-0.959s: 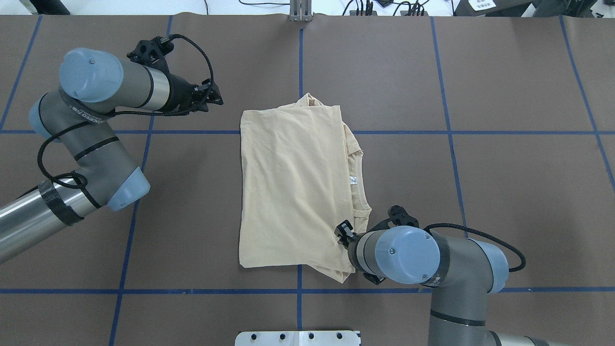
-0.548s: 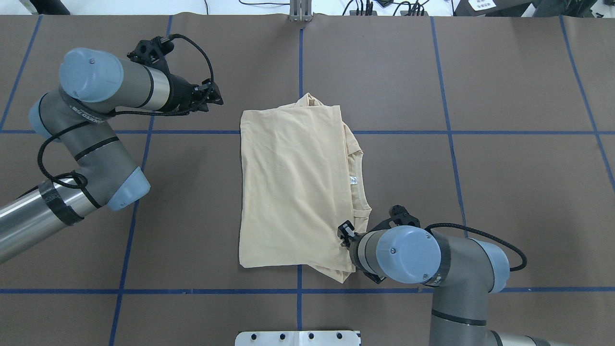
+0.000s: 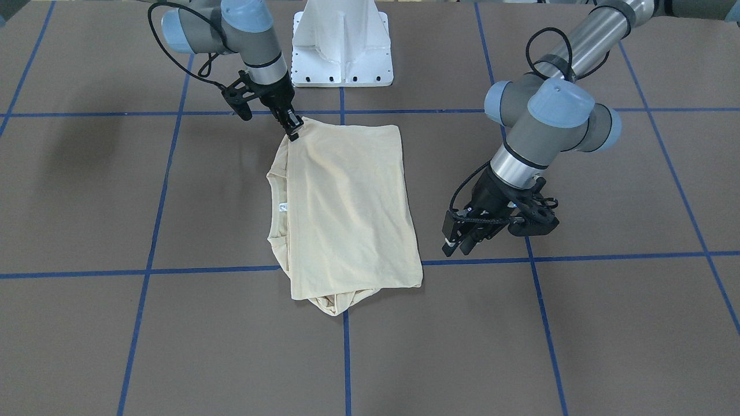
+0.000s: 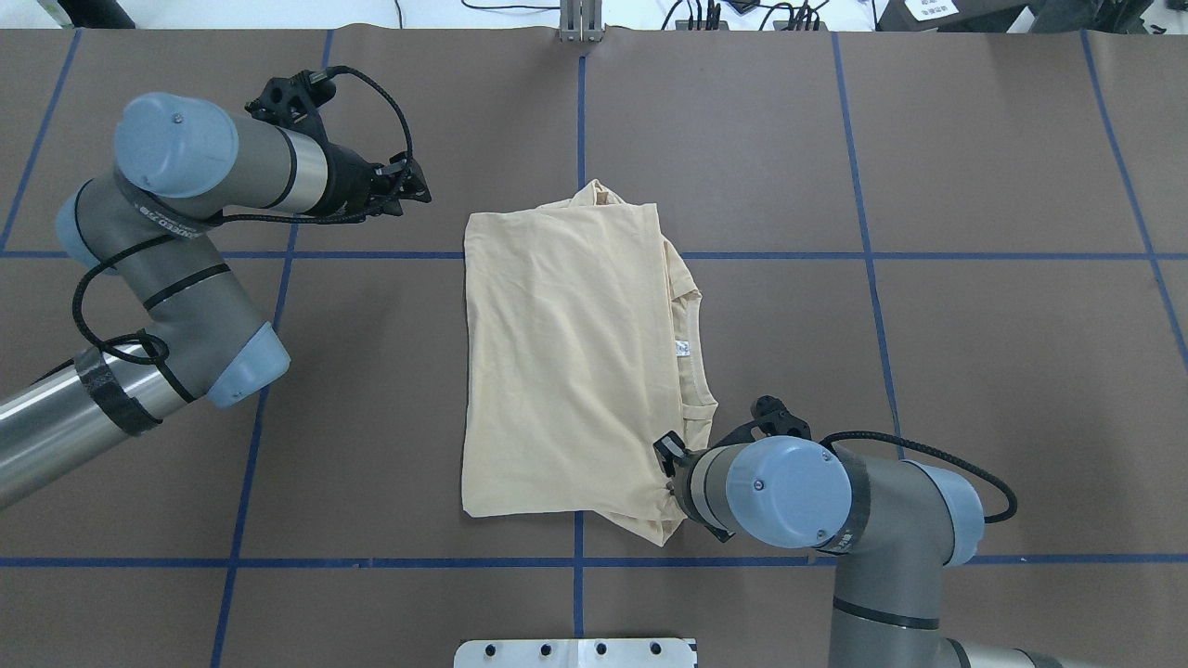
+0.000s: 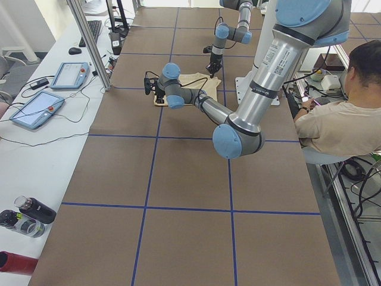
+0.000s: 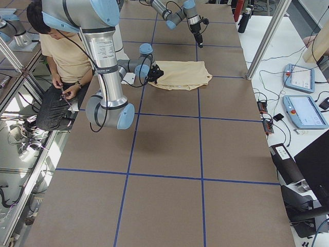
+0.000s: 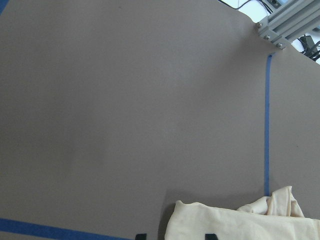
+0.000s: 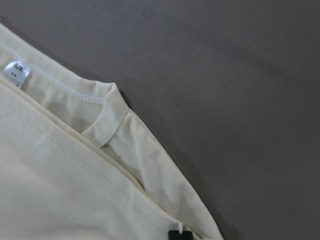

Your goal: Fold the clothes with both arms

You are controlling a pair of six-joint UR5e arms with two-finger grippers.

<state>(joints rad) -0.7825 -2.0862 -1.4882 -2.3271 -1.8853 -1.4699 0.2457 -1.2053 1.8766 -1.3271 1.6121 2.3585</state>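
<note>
Lying folded at the middle of the table, the T-shirt is pinched at its robot-side corner by the right pincer, while the left pincer is held with fingers apart, clear of it.
</note>
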